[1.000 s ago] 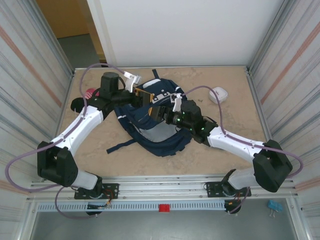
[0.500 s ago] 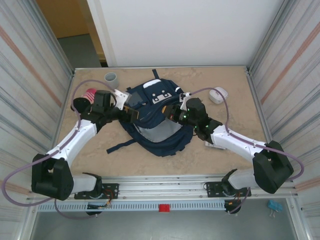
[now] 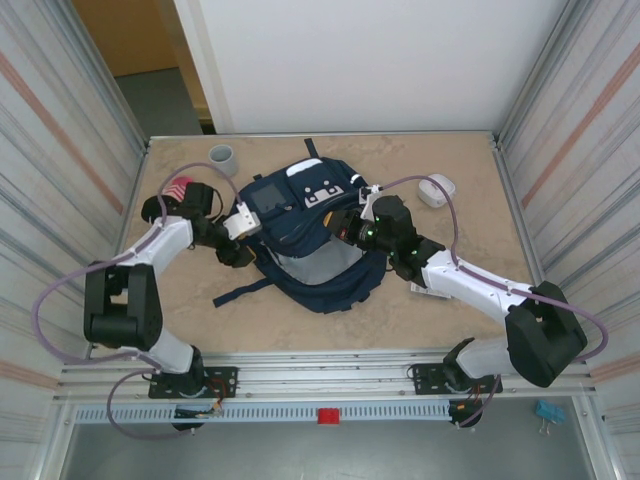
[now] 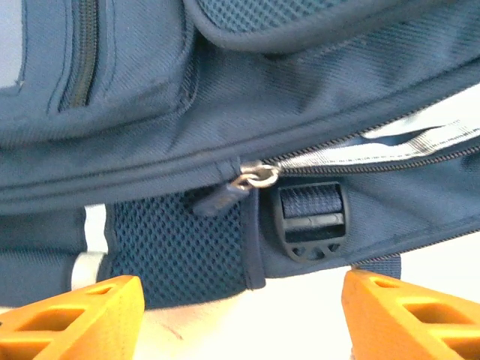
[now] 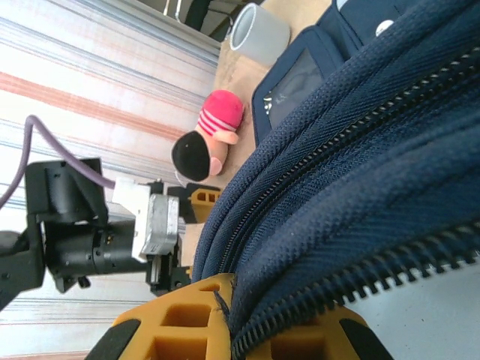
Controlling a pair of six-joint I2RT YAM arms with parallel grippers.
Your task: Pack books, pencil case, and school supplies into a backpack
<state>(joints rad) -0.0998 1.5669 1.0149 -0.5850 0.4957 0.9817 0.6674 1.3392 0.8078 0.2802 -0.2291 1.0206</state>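
The navy backpack [image 3: 305,235] lies flat mid-table with its main zip partly undone and pale lining showing. My right gripper [image 3: 347,226] is shut on the backpack's zipped rim [image 5: 315,247], and fabric is pinched between its orange fingers [image 5: 187,330]. My left gripper [image 3: 244,238] sits low at the backpack's left side, open with nothing between its orange fingers [image 4: 71,315]. Just ahead of it are a zipper pull [image 4: 253,178] and a strap buckle [image 4: 311,221] on the backpack [image 4: 225,97]. The books are out of view.
A grey cup [image 3: 221,156] stands at the back left, and a pink-and-black plush doll [image 3: 176,189] lies by the left arm. A white rounded pouch [image 3: 437,188] sits at the back right. Metal walls close both sides. Dark straps [image 3: 240,292] trail toward the front.
My left arm drew back left and dropped beside the backpack, its jaws widening. My right gripper closed on the backpack's rim and shifted slightly toward the back right.
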